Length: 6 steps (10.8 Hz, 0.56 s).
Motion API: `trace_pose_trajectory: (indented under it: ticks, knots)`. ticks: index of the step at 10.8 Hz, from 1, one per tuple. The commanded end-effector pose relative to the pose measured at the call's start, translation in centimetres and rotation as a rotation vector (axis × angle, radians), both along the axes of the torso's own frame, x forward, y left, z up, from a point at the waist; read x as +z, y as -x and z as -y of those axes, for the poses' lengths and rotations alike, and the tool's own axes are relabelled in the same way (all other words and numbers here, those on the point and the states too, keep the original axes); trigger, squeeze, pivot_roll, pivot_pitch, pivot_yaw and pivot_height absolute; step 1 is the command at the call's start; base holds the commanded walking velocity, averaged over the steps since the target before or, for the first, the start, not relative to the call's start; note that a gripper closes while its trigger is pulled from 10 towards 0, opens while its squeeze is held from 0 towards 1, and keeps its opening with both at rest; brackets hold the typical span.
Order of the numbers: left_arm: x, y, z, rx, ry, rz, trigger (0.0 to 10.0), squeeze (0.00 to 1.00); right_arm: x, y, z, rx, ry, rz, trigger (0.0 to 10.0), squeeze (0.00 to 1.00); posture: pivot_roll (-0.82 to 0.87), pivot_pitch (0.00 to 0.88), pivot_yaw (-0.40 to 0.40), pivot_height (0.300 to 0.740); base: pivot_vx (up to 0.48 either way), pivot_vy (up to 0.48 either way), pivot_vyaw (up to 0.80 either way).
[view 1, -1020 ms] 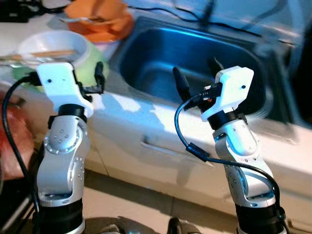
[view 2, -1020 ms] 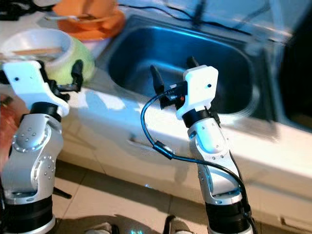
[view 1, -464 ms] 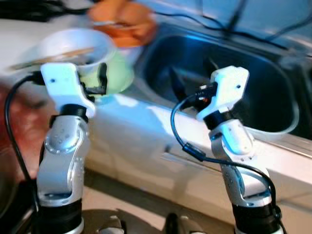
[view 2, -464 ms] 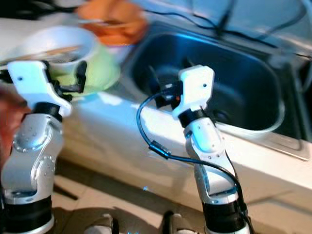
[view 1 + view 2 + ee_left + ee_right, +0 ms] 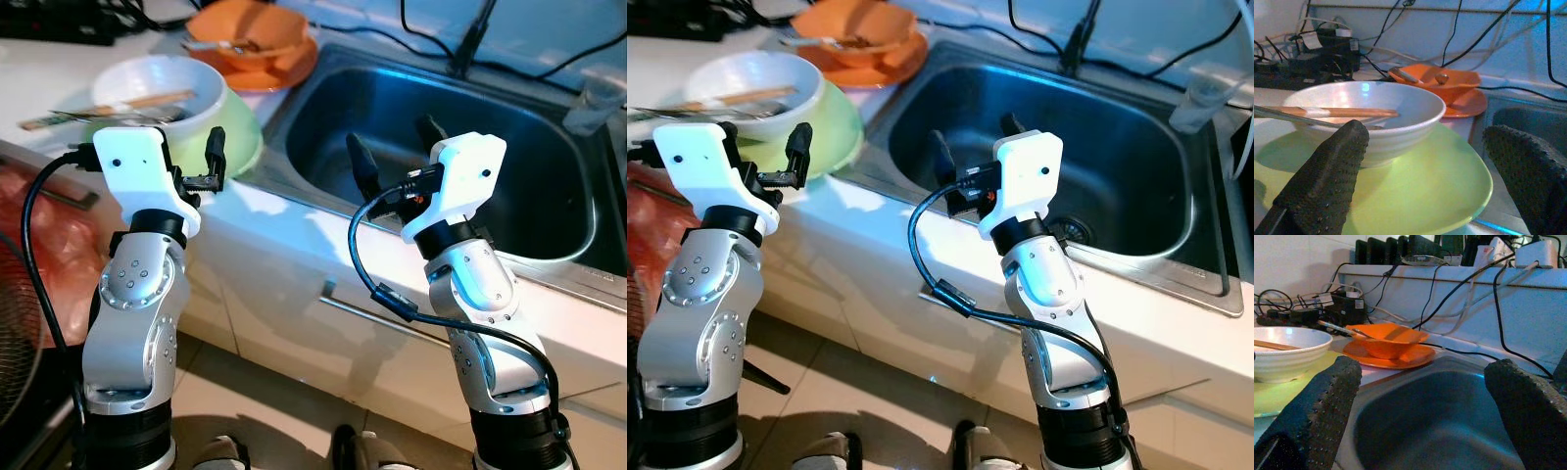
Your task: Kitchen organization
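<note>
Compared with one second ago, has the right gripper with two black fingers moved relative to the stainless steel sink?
Yes: the right gripper now sits nearer the left rim of the stainless steel sink.

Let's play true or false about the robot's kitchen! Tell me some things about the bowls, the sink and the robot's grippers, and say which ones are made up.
1. The white bowl sits on the green plate. True.
2. The sink is full of dishes. False: its basin is bare.
3. The left gripper holds the white bowl. False: it is open, holding nothing.
4. The orange bowl sits on an orange plate. True.
5. The right gripper is open above the sink. True.
</note>
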<state>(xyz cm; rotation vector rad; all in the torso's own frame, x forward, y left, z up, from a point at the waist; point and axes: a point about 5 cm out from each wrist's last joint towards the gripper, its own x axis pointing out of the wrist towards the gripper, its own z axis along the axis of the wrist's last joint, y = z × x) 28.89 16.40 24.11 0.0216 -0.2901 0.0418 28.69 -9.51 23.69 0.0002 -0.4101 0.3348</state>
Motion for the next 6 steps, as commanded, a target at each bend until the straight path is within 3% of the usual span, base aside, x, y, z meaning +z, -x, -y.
trace_pose_trajectory:
  ticks: [1,3,6]
  knots:
    - [0.0,-0.1,0.0,0.017,-0.024,0.003,10.0,0.0,-0.1,0.0,0.4,-0.013,0.002,0.001,10.0,0.0,0.02,0.188,-0.073,0.74,0.0,0.0,0.0]
    - [-0.4,-0.1,-1.3,0.111,-0.057,0.0,10.0,0.0,-0.1,-0.1,0.3,-0.01,0.003,-0.003,10.0,0.0,0.03,0.186,-0.075,0.74,0.0,0.0,0.0]
    - [-0.9,0.2,-3.3,0.236,-0.033,0.022,10.0,0.0,-0.5,-0.4,0.5,0.004,0.02,-0.016,10.0,0.0,0.03,0.189,-0.091,0.74,0.0,0.0,0.0]
